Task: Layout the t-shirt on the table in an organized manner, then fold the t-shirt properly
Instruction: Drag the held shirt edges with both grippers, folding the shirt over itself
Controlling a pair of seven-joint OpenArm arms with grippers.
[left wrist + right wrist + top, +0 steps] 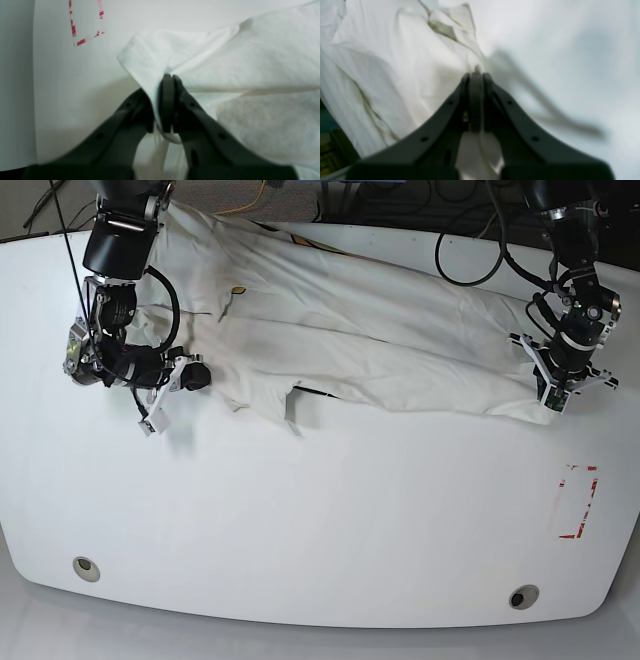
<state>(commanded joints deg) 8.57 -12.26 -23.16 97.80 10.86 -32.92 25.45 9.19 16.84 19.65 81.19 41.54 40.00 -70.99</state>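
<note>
The off-white t-shirt (350,340) lies stretched and wrinkled across the far half of the white table (320,520), with a flap hanging down near its middle. At the shirt's right end, my left gripper (553,400) is shut on a corner of the cloth. In the left wrist view, the left gripper (170,78) pinches a folded edge of the t-shirt (250,62). My right gripper (197,373) is shut on the shirt's left side. In the right wrist view, the right gripper (475,75) holds fabric of the t-shirt (395,62) between its closed fingers. The print is hidden.
A red tape rectangle (577,502) marks the table's right side, also seen as the red tape rectangle (86,25) in the left wrist view. Two round grommet holes (86,568) (522,596) sit near the front edge. Cables (470,260) trail behind the table.
</note>
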